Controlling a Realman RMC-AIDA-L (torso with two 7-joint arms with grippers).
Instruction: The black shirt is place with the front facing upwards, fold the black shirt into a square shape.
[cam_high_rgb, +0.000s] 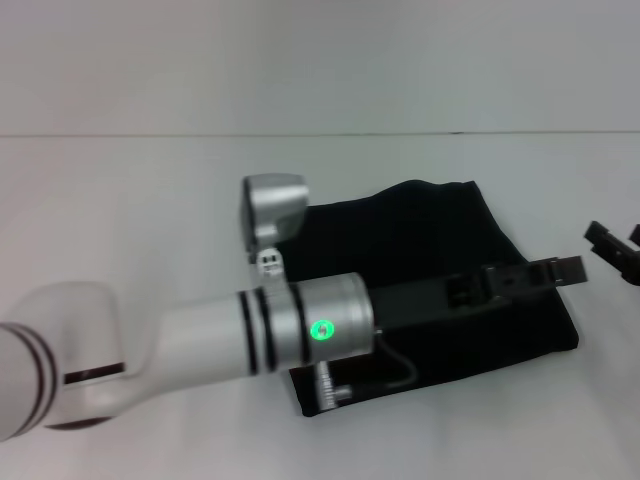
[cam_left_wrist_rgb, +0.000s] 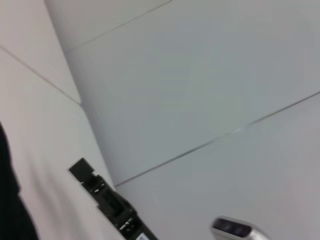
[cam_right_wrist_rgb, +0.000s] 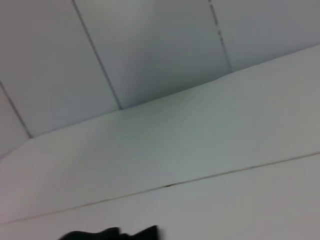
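The black shirt (cam_high_rgb: 420, 230) lies on the white table as a folded, roughly rectangular bundle, with no lettering showing. My left arm reaches across it from the left, and the left gripper (cam_high_rgb: 563, 269) hovers low over the bundle's right edge. My right gripper (cam_high_rgb: 616, 240) stands open just off the shirt's right side, at the edge of the head view, holding nothing. The left wrist view catches the shirt (cam_left_wrist_rgb: 7, 200) as a dark strip, with the right gripper (cam_left_wrist_rgb: 102, 195) beyond it. A dark sliver of the shirt (cam_right_wrist_rgb: 110, 234) shows in the right wrist view.
The white table (cam_high_rgb: 130, 200) stretches left and behind the shirt, with a seam line along its far edge (cam_high_rgb: 320, 134). My left arm's silver wrist with a green light (cam_high_rgb: 322, 330) covers the shirt's left front part.
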